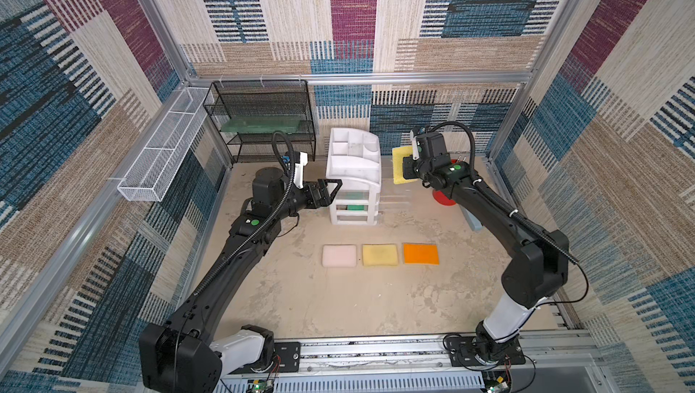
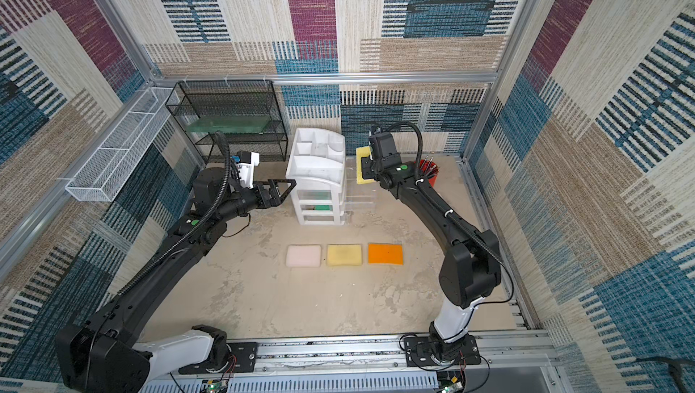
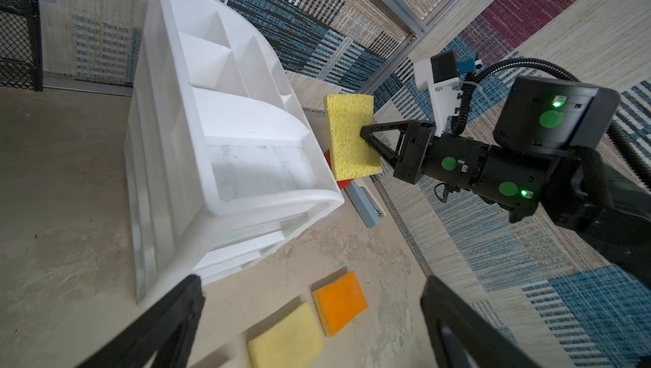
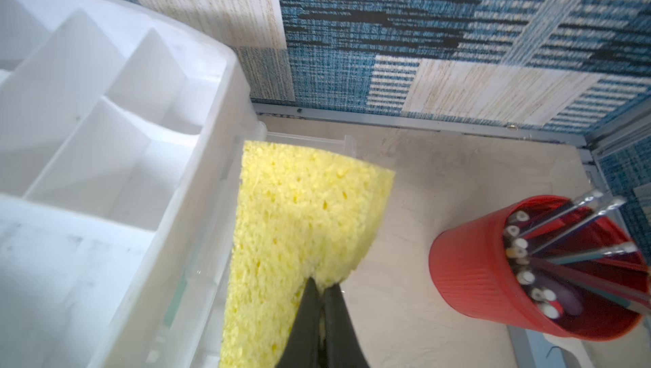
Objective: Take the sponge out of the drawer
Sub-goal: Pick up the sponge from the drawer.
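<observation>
The drawer tower is white, with a compartmented tray top. A clear drawer stands pulled out on its right side. My right gripper is shut on one edge of a yellow porous sponge. It holds the sponge in the air beside the tower, above that drawer. My left gripper is open and empty at the tower's left side. Something green shows inside the tower.
A pink sponge, a yellow one and an orange one lie in a row in front of the tower. A red cup of pencils stands right of it. A black wire-mesh shelf and white mesh basket are back left.
</observation>
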Action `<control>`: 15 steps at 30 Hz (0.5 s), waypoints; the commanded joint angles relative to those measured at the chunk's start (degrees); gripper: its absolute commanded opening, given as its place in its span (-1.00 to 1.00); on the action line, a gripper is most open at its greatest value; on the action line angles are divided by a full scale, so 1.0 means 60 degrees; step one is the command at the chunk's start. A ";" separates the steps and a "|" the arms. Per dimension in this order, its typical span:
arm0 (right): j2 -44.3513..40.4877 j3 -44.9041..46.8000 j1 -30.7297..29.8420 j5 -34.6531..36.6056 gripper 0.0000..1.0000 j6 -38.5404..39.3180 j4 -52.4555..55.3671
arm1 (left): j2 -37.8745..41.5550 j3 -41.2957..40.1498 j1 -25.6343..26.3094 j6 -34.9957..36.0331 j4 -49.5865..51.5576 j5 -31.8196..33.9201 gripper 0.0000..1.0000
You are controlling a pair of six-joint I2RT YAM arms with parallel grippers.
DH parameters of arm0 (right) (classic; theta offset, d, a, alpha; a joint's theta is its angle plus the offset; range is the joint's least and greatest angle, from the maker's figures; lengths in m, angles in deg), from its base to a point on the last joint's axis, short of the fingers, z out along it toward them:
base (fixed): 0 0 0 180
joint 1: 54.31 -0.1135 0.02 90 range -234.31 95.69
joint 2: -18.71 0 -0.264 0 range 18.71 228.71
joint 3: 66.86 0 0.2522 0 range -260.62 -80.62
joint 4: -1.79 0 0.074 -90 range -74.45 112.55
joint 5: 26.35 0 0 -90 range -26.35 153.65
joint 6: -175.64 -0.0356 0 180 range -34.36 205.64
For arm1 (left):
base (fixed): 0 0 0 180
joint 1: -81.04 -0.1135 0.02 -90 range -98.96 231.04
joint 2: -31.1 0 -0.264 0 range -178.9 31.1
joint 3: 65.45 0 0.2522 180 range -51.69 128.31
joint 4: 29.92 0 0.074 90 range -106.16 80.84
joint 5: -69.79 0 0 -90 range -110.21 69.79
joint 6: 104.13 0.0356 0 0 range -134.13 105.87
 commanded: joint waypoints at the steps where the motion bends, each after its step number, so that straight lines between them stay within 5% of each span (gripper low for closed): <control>1: -0.1043 0.0878 -0.0090 -0.1419 -1.00 0.1611 -0.0959 | -0.0259 0.0333 0.0002 0.0126 0.0202 -0.1392 0.97; 9: -0.3053 0.2547 -0.0146 -0.5735 -0.91 0.4006 -0.0290 | -0.1078 0.1255 0.0114 0.1099 0.0943 -0.2818 0.92; 15: -0.3379 0.2940 -0.0427 -0.7231 -0.85 0.4632 0.0162 | -0.1611 0.1954 0.0185 0.2921 0.2017 -0.4015 0.89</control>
